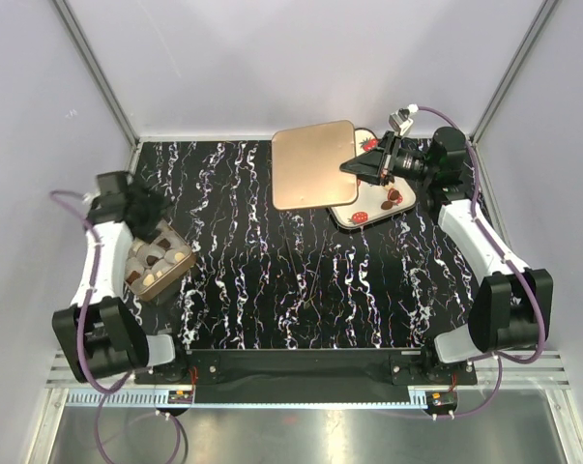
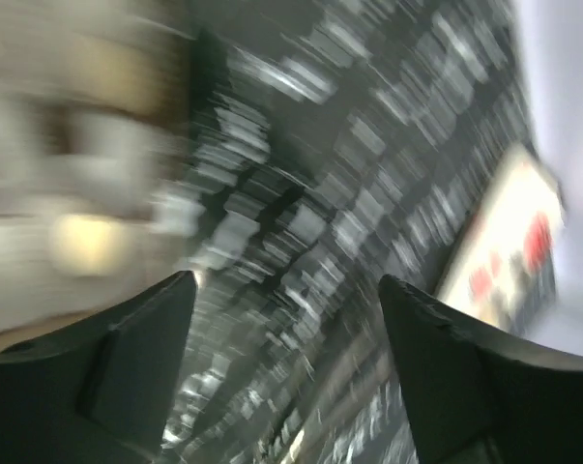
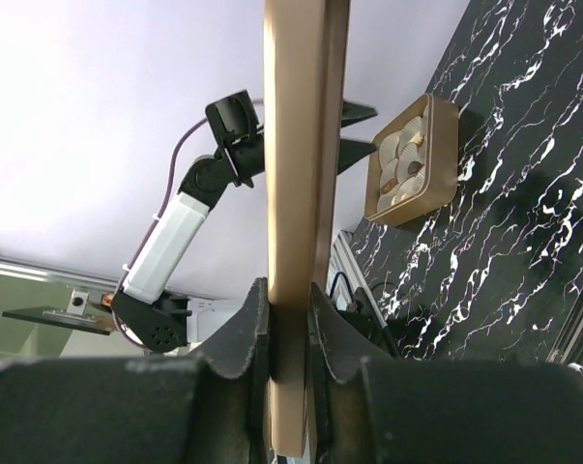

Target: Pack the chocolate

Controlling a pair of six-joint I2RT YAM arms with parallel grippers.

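A small brown box [image 1: 178, 270] at the left holds several dark and creamy white chocolates [image 1: 154, 259]. My left gripper [image 1: 158, 230] hovers open and empty over the box's far end. In the blurred left wrist view its jaws [image 2: 286, 290] stand wide apart, with the box [image 2: 69, 174] at upper left. My right gripper [image 1: 362, 169] is shut on the edge of the flat brown lid [image 1: 314, 164] and holds it above the table. In the right wrist view the lid [image 3: 296, 145] stands edge-on between the gripper's [image 3: 289, 302] jaws. Two dark chocolates [image 1: 393, 199] lie on the white tray [image 1: 349, 218].
The white tray bears red strawberry pictures [image 1: 362, 215] and sits at the back right, partly under the lid. It shows blurred in the left wrist view [image 2: 509, 246]. The box [image 3: 412, 159] and the left arm [image 3: 175, 232] show in the right wrist view. Walls enclose the black marbled table [image 1: 291, 280].
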